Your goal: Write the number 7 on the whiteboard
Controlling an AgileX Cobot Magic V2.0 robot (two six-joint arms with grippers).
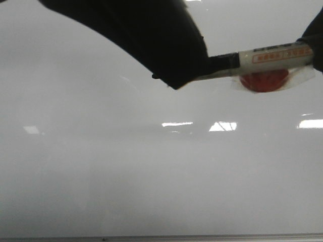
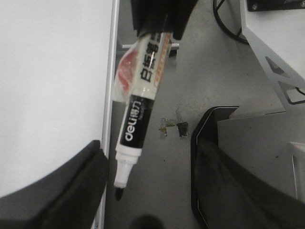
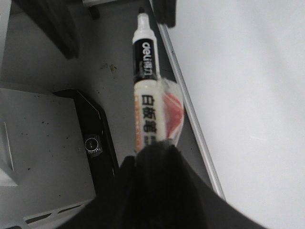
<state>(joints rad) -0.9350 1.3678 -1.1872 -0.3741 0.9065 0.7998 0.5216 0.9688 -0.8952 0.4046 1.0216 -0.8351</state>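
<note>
The whiteboard [image 1: 151, 176] fills the front view, glossy and pale, with glare patches; no number 7 is in view on it. A white and black marker [image 1: 272, 56] with a red piece [image 1: 263, 80] taped under it hangs level over the board. My right gripper [image 1: 315, 45] is shut on its rear end [image 3: 155, 157]. The marker [image 2: 143, 90] has its bare black nib [image 2: 117, 193] pointing between the wide-apart fingers of my open left gripper [image 2: 147, 191], touching neither. In the front view the left gripper [image 1: 192, 70] covers the nib but for its tip.
The board's thin metal frame [image 2: 110, 95] borders grey floor [image 2: 176, 71]. A black-rimmed base [image 2: 209, 143] and a white machine housing [image 2: 276, 38] lie beside it. The board's near edge [image 1: 161, 237] runs along the bottom of the front view.
</note>
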